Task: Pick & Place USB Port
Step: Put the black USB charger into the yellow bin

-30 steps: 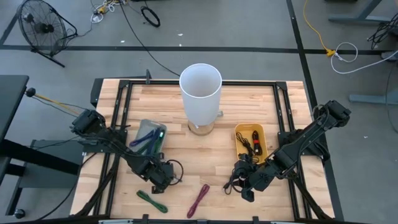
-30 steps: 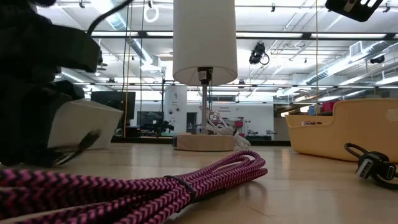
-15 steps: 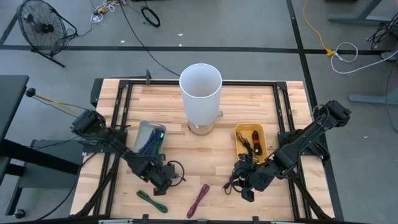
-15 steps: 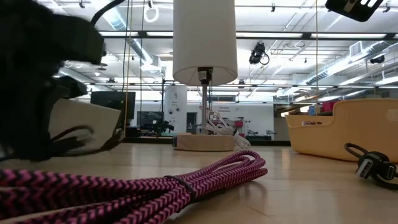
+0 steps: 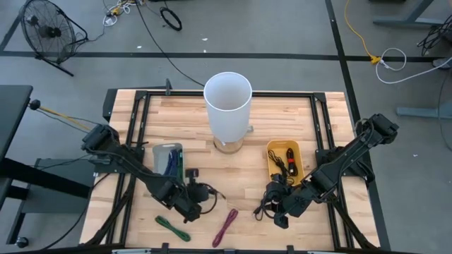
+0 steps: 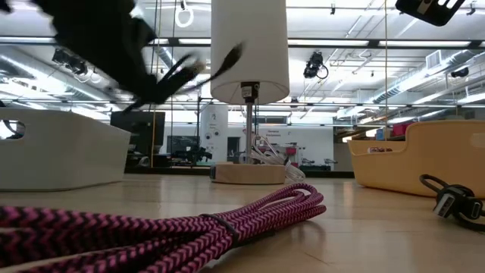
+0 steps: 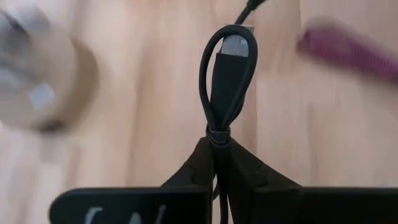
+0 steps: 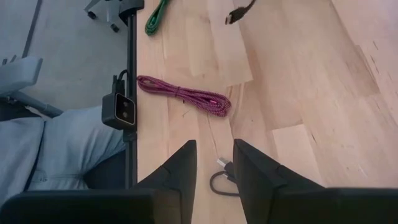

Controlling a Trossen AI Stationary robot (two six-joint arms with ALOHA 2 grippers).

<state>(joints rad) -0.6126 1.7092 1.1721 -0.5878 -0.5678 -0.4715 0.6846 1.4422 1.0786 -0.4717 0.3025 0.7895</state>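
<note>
My left gripper [image 5: 198, 197] hangs above the table's near left part, shut on a bundled black USB cable [image 7: 227, 74]. The cable's loop and metal plug [image 7: 235, 43] stick out ahead of the fingers. My right gripper [image 5: 277, 205] hovers open over a second black cable [image 8: 221, 181], which lies on the wood near the yellow bin [image 5: 285, 161]; nothing is between its fingers [image 8: 184, 167]. In the low view the left gripper and its cable [image 6: 191, 70] show blurred at upper left. My left gripper pinches the black cable bundle at its tied waist [image 7: 219, 138] between the two fingers. The fingers slant down from the table's left and lie along the bundle. The bundle is lifted clear of the table, with its loop end free beyond the fingers.
A white lamp [image 5: 227, 106] stands at the centre back. A grey bin [image 5: 168, 159] with cables sits on the left. A magenta cable [image 5: 226, 226] and a green cable [image 5: 173, 227] lie near the front edge. A person's leg [image 8: 62, 149] shows beyond the table's edge.
My left gripper has risen from the table and moved a little toward the table's right, tipping as it went. It carries the black cable bundle, which lay on the wood beside it a second ago and now hangs clear. The grey bin shows more fully.
</note>
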